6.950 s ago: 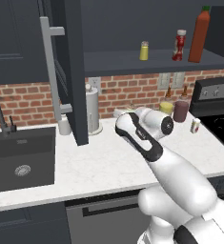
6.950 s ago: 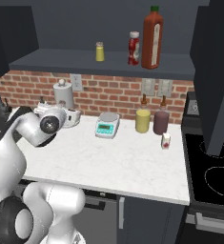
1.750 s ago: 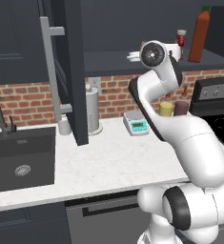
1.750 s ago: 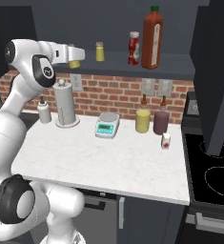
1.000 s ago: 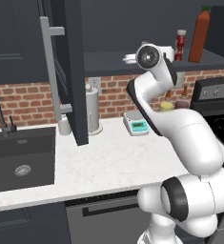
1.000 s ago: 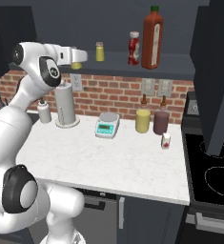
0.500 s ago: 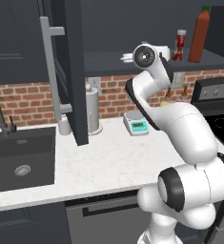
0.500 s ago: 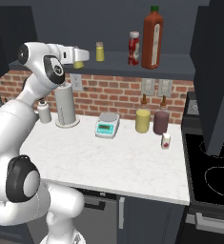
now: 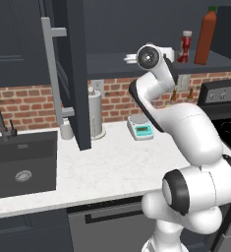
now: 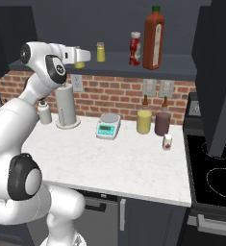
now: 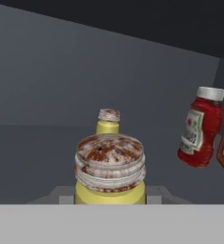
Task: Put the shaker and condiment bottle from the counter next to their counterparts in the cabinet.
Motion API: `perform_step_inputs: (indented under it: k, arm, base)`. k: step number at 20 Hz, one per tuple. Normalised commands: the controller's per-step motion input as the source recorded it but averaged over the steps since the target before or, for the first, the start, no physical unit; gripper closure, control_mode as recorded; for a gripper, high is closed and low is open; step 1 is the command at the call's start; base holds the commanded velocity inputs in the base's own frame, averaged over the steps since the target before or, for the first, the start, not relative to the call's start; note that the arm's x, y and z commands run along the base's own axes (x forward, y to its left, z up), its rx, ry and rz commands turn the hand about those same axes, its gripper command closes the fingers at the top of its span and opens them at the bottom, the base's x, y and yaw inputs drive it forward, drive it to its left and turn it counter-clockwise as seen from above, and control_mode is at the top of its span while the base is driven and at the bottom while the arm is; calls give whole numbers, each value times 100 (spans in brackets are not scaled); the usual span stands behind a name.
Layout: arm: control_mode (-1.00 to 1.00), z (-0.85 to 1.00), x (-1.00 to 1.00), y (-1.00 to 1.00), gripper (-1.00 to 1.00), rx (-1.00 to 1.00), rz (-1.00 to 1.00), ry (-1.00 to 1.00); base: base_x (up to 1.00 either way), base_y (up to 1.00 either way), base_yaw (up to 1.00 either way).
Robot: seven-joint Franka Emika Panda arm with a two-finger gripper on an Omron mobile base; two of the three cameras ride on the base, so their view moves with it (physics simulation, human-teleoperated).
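Bare shelf [image 10: 61, 60] lies before the matching shaker [image 10: 101, 52]; condiment bottle [image 10: 135, 48] stands well right.

glossy red condiment bottle [image 11: 200, 127], marbled stone counter [image 10: 133, 163]

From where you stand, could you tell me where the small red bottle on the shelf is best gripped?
Grip the condiment bottle across its labelled body, below the white cap, coming in level from the open cabinet front. It stands upright close beside the tall bottle, so approach from its free side.
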Motion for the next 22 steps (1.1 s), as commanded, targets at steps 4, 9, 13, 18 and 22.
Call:
perform_step_inputs:
  k: [4,9,13,18,22]
  arm:
    - [-100,-4,14,0,100,0,0,-2]
    - [-100,-9,27,0,100,0,0,-2]
    - [-100,-7,34,0,100,0,0,-1]
    - [-100,-7,31,0,100,0,0,0]
    - [-100,-3,33,0,100,0,0,0]
  base:
    - [0,0,0]
    - [0,0,0]
    - [0,0,0]
    - [0,0,0]
    - [0,0,0]
